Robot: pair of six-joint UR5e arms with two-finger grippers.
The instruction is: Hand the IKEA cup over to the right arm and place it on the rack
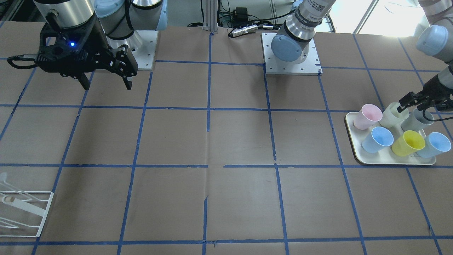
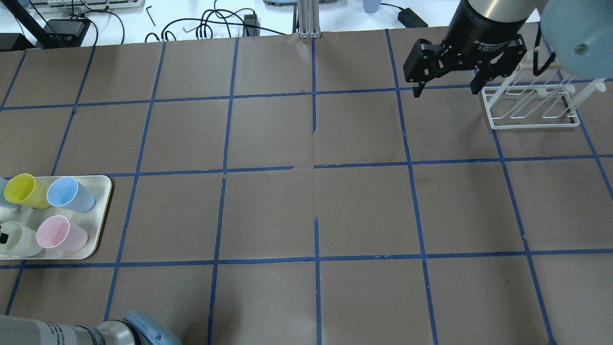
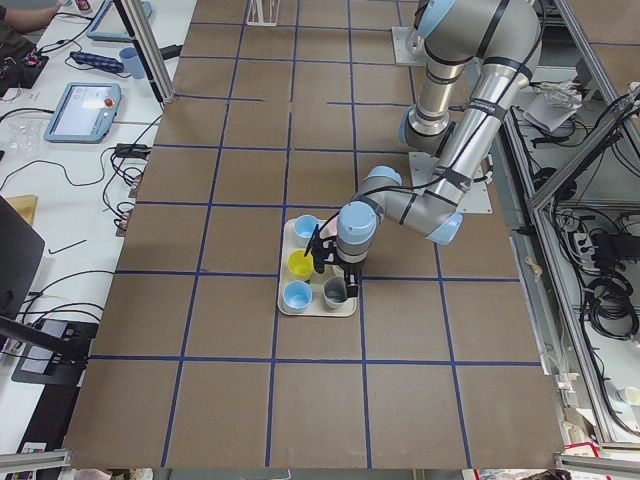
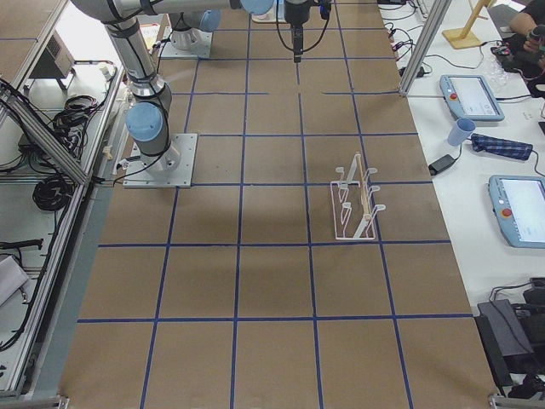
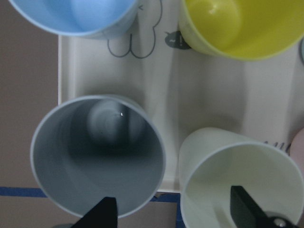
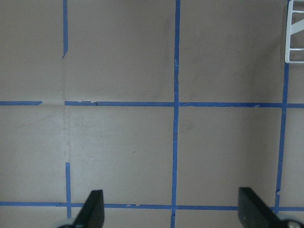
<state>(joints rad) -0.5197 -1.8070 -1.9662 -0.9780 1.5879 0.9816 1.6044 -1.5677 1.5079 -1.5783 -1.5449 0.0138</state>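
The IKEA cup [image 1: 392, 115], pale cream-white, stands upright at the back of the cream tray [image 1: 354, 141] between a pink cup [image 1: 368, 116] and a grey cup [image 1: 417, 120]. My left gripper [image 1: 412, 103] is open right above it. In the left wrist view one finger [image 5: 244, 209] is inside the IKEA cup [image 5: 223, 180] and the other [image 5: 107, 213] is at the grey cup's [image 5: 97, 156] rim. My right gripper [image 2: 445, 91] is open and empty, high above the table beside the white wire rack [image 2: 531, 108].
The tray also holds a yellow cup [image 1: 408, 142] and two blue cups [image 1: 378, 139], close together. The rack stands near the table's edge on my right [image 1: 21, 209]. Brown paper with blue tape lines covers the table.
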